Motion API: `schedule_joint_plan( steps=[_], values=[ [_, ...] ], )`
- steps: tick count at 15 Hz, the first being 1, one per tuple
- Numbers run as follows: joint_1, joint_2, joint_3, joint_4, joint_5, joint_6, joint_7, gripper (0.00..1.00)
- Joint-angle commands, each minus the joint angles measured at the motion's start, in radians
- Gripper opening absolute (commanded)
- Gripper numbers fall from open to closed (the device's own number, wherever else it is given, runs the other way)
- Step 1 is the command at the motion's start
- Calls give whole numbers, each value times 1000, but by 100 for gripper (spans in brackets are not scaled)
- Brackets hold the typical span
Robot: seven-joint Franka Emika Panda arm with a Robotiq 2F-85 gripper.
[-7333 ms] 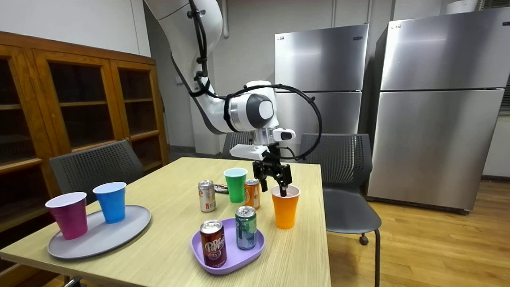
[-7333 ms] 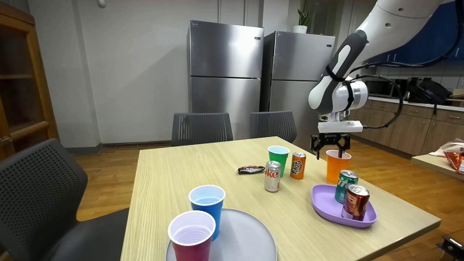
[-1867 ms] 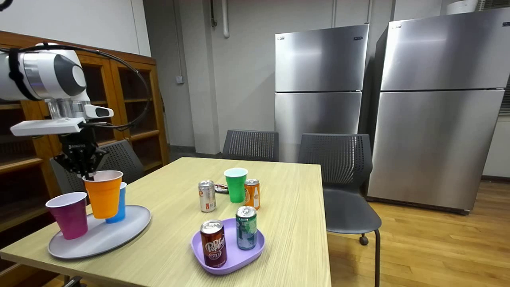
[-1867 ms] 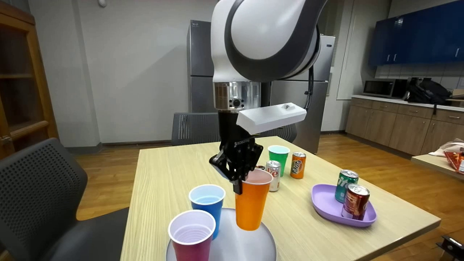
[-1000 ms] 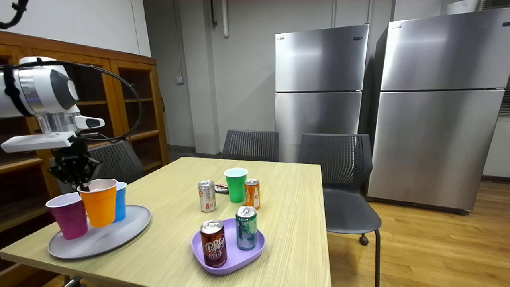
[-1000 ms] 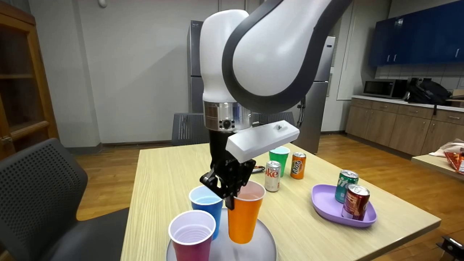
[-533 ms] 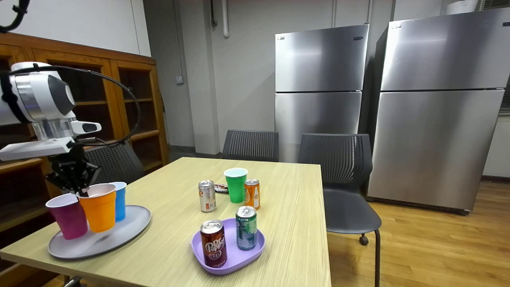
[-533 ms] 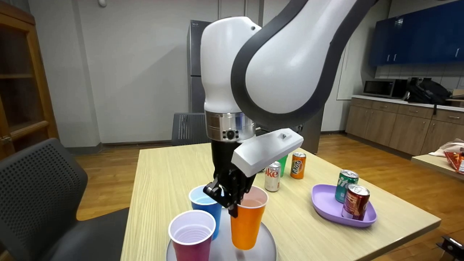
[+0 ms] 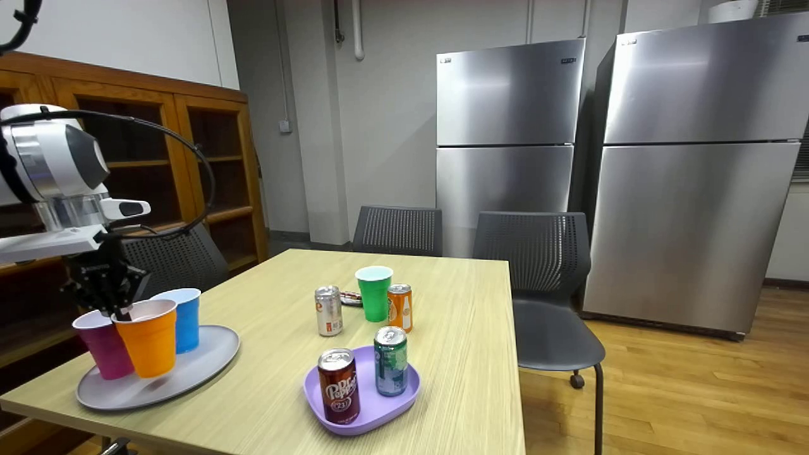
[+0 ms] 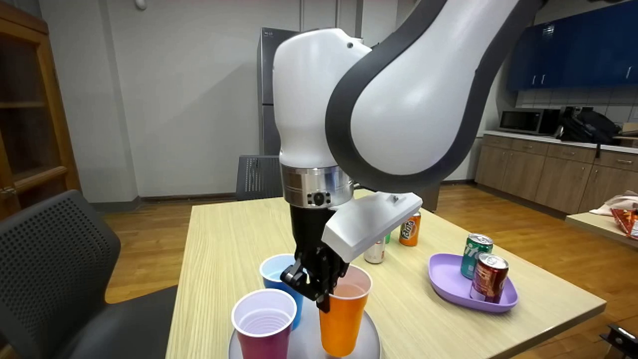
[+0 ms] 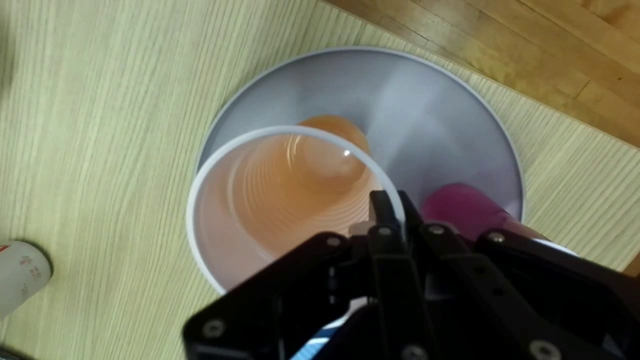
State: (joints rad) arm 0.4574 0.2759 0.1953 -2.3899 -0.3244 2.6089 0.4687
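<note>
The orange cup [image 10: 344,324] is grasped by the gripper [image 11: 396,202]: its wall is pinched at the rim, one finger being placed inside and one outside. It is held over the gray plate [image 9: 215,349], which is set near a corner of the worktop [image 9: 468,303]; whether the base is touching the plate cannot be told. A slight lean of the cup is shown in both exterior views. No contents can be made out inside it, so very little weight is to be expected. Thin plastic is suggested by the translucent, ribbed wall: springy, easily dented, hardly brittle, and probably smooth enough to be swivelled about a single pinch. Hold is best taken at the rim, as is done here, since stiffness should be lent by the lip; if the body were squeezed lower down, creasing would be likely. On the same plate the magenta cup [image 9: 109,351] and the blue cup [image 9: 188,325] are stood close by, toward the worktop edge that is faced by a dark chair [image 10: 55,279], so either could be nudged if the outer finger were spread wide.
</note>
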Motion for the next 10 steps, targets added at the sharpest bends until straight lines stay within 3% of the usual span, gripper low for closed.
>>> schedule_joint_plan(
  steps=[1, 10],
  values=[
    [30, -8, -15, -20, -38, 20, 62, 1],
    [66, 16, -35, -18, -60, 25, 145, 1]
  ],
)
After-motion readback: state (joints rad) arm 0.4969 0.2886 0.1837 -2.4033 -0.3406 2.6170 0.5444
